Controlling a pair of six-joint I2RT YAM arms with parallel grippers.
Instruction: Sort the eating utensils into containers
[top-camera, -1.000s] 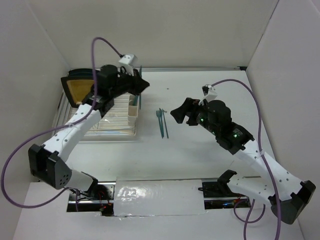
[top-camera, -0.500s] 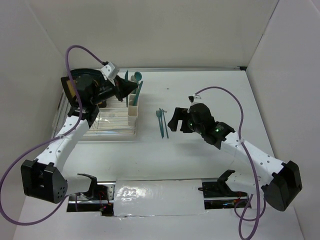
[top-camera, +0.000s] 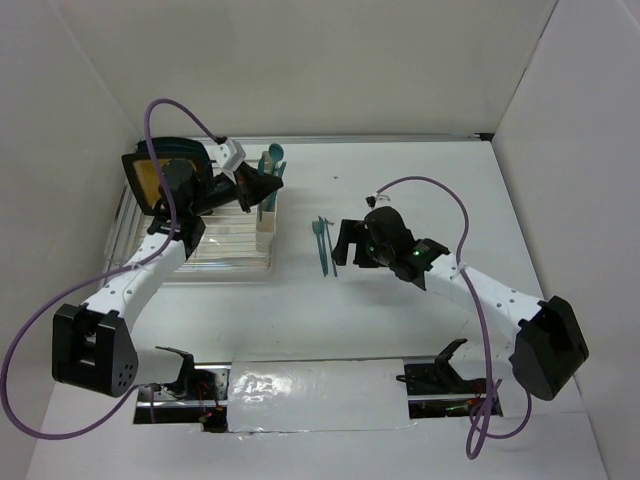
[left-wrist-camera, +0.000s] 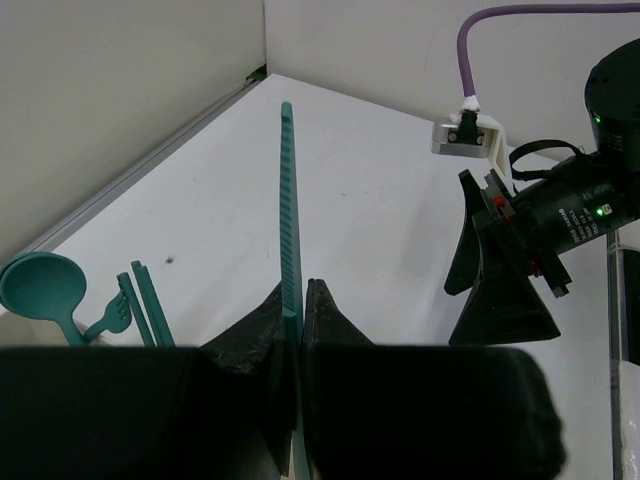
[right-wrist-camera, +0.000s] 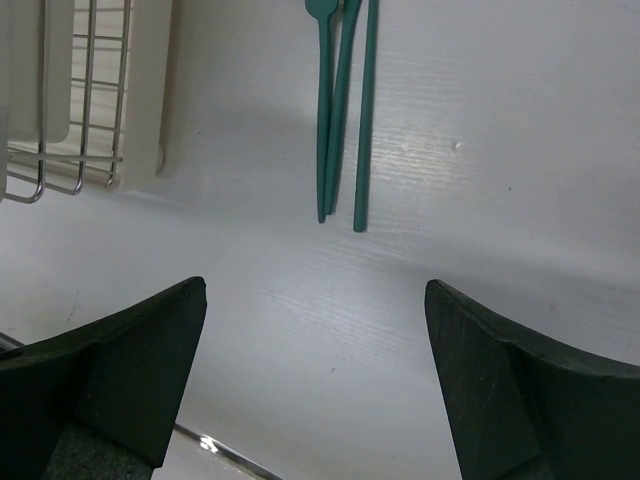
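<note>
A teal utensil handle (left-wrist-camera: 288, 200) is gripped in the closed left end effector (left-wrist-camera: 296, 318) by the cream container (top-camera: 266, 222); three utensils (right-wrist-camera: 343, 110) are seen on the counter (right-wrist-camera: 480, 150) beside the wide-open right end effector (right-wrist-camera: 315, 310).

Left fingers (left-wrist-camera: 330, 320), pinching a utensil (left-wrist-camera: 288, 200), we moved in from just beside the cups (top-camera: 266, 228) to over them. Right fingers (right-wrist-camera: 120, 370) we lowered, just beside the loose utensils (right-wrist-camera: 345, 110).

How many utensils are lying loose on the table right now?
3: one utensil, a second, a third, side by side on the table between the rack and the right claw. None appears hidden.
</note>
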